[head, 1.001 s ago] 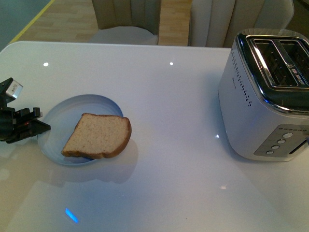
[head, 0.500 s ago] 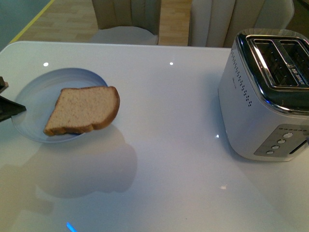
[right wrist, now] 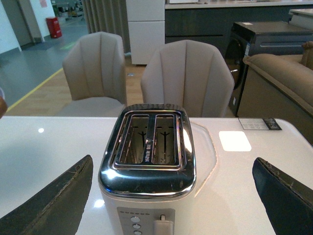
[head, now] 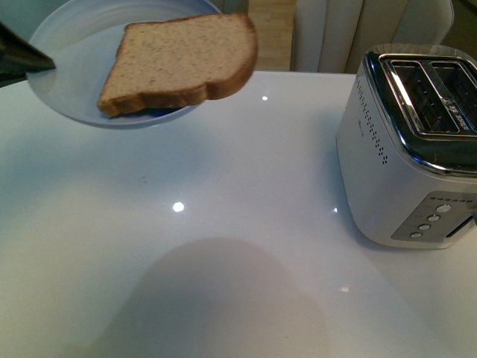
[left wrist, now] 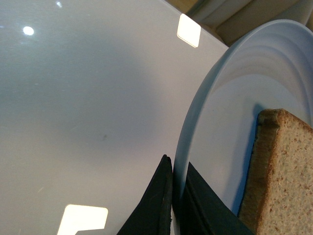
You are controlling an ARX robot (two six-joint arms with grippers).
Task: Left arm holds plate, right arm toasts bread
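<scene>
1. Front view
   - Only a dark wedge of the left gripper [head: 26,58] shows at the left edge. The rest of it and the whole arm are cut off, so its jaws cannot be read here.
   - The pale blue plate [head: 71,41] is cut by the top edge. It is held in the air above the white glossy table [head: 223,246], tilted, with the wedge touching its left rim.
   - The bread [head: 182,60] lies on the plate, and its domed end reaches out over the right rim.
   - The toaster [head: 406,156] stands on the table at the right, well apart from the plate and partly cut by the right edge.
   - A soft shadow and spots of lamp light lie on the table.

2. Left wrist view
   - The left gripper [left wrist: 177,164] is clenched on the plate [left wrist: 230,112]: its two dark fingers [left wrist: 154,205] pinch the rim, one on each side.
   - Only one crust corner of the bread [left wrist: 279,181] shows. The table [left wrist: 83,107] lies behind.

3. Right wrist view
   - The jaws of the right gripper [right wrist: 172,161] stand wide apart, released. Only the inner edges of the fingers [right wrist: 54,200] show.
   - Between them, further away, stands the toaster [right wrist: 146,152] with its two slots upward.
   - Behind the table [right wrist: 44,152] are two beige chairs [right wrist: 188,73], then a wooden floor [right wrist: 36,98] and a sofa [right wrist: 281,73]. The far room is too small to tell.
</scene>
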